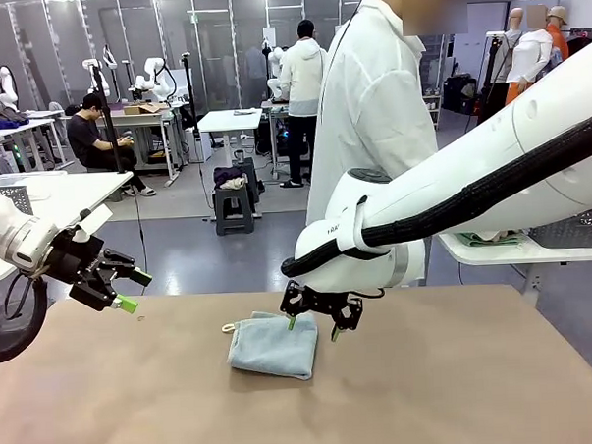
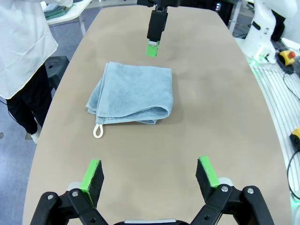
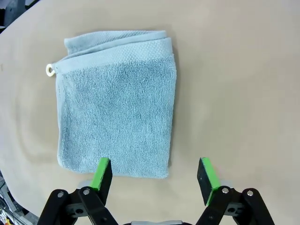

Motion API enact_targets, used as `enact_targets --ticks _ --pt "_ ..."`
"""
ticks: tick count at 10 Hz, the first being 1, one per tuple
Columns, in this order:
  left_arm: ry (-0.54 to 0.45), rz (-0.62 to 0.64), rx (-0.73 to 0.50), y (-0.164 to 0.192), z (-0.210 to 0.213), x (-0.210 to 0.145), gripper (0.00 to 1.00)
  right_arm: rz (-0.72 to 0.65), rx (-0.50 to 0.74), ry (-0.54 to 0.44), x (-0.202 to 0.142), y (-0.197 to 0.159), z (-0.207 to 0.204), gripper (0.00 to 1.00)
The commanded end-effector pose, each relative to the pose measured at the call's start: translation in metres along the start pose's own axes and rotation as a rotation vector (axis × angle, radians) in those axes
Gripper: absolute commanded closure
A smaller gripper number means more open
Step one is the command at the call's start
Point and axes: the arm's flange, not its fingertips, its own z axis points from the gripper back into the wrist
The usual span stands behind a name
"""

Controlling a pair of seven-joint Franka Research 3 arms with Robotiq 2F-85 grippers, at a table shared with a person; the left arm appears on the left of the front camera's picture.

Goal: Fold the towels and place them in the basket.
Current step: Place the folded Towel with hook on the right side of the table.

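One pale blue-grey towel (image 1: 272, 346) lies folded into a square on the tan table, its white corner loop (image 1: 228, 328) pointing left. My right gripper (image 1: 312, 326) hovers open at the towel's right side; in the right wrist view its fingers (image 3: 102, 174) straddle the towel's (image 3: 117, 112) near corner without touching. At the table's left side my left gripper (image 1: 122, 289) hangs open and empty in the air, well clear of the towel (image 2: 133, 96). A grey lattice basket (image 1: 571, 228) stands on a white side table at the right, partly behind my right arm.
A person in a white coat (image 1: 369, 101) stands at the far edge of the table (image 1: 461, 392). Folded greenish cloth (image 1: 488, 238) lies on the right side table. Another lattice container (image 1: 15, 195) sits on a white table at the left.
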Motion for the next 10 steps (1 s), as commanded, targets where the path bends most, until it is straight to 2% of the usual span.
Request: enact_targets --ticks 1,7,8,9,10 --pt "0.007 0.005 0.005 -0.002 0.001 0.002 0.00 0.006 0.019 -0.029 0.008 0.003 -0.015 0.08" --pt "0.007 0.005 0.005 -0.002 0.001 0.002 0.00 0.008 0.000 -0.044 0.016 0.001 -0.043 0.08" --pt "0.007 0.005 0.005 -0.002 0.001 0.002 0.00 0.011 0.005 -0.041 0.017 -0.001 -0.045 0.14" --pt "0.007 0.005 0.005 -0.002 0.001 0.002 0.00 0.007 0.005 -0.046 0.018 -0.002 -0.047 0.28" --pt "0.007 0.005 0.005 -0.002 0.001 0.002 0.00 -0.004 0.001 -0.047 0.018 -0.002 -0.050 0.25"
